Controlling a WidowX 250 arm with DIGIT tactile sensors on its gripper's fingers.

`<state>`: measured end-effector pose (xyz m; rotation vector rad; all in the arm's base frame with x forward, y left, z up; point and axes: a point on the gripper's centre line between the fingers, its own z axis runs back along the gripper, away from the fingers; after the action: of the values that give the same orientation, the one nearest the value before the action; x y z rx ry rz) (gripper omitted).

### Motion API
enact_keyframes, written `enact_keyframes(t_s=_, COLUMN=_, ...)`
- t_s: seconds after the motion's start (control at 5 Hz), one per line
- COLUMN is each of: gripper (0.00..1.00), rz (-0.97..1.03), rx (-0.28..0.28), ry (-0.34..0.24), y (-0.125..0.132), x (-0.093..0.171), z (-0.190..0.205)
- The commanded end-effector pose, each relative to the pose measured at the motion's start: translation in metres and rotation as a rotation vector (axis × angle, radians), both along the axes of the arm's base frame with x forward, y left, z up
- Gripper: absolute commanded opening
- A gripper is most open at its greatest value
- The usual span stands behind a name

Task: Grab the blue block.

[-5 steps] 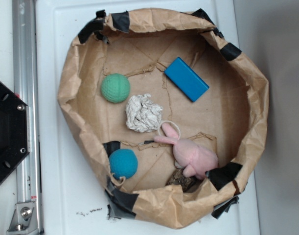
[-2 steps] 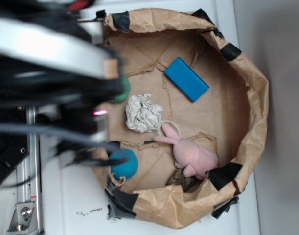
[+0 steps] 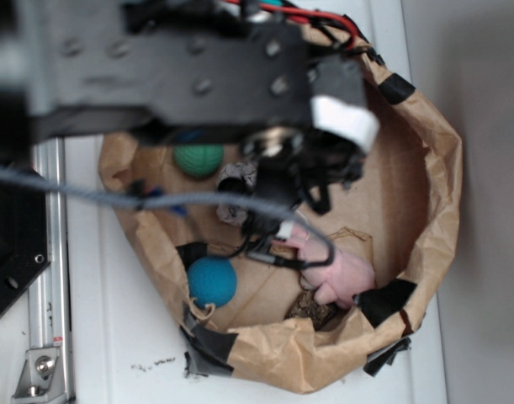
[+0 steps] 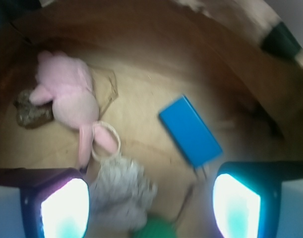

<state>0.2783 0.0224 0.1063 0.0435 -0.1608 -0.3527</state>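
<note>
Blue block [image 4: 190, 130]: lies flat on the brown paper floor, set at a slant, bare and touched by nothing. In the wrist view it sits just above the right finger, nearer that one than the left. In the exterior view the arm covers it.

Hand [image 4: 150, 206]: spread wide, nothing between its two fingers [image 4: 65, 208], which show as glowing pads at the lower corners of the wrist view. In the exterior view it can be made out, blurred, at the end of the black arm [image 3: 181, 71].

Paper bowl [image 3: 433, 160]: crumpled brown paper wall with black tape patches on the rim, standing on the white counter [image 3: 113, 337].

Pink plush rabbit [image 4: 69, 101]: lies well left of the block in the wrist view, with a cord loop by its ears and a dark brown lump [image 4: 32, 111] touching its far end.

Crumpled white paper [image 4: 121, 191]: between the fingers, below the rabbit's ears.

Green ball [image 3: 199, 158]: partly hidden under the arm; only a green edge shows at the bottom of the wrist view.

Teal ball [image 3: 212, 281]: against the bowl's wall, apart from the rabbit.

Writing: none can be read on anything.
</note>
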Motion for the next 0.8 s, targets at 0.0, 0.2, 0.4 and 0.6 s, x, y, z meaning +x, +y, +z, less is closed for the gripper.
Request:
enact_keyframes(t_s=0.0, gripper=1.00, rz=-0.048, rx=0.037, ry=-0.031, y=0.011, x=0.018, z=-0.014)
enact_keyframes(t_s=0.2, gripper=1.00, rz=-0.121, rx=0.072, ry=-0.054, y=0.023, x=0.022, z=-0.017)
enact_keyframes(t_s=0.4, gripper=1.00, rz=-0.169, rx=0.102, ry=-0.042, y=0.025, x=0.024, z=-0.032)
enact_keyframes(t_s=0.6, gripper=1.00, rz=-0.171, rx=0.110, ry=-0.043, y=0.033, x=0.030, z=-0.038)
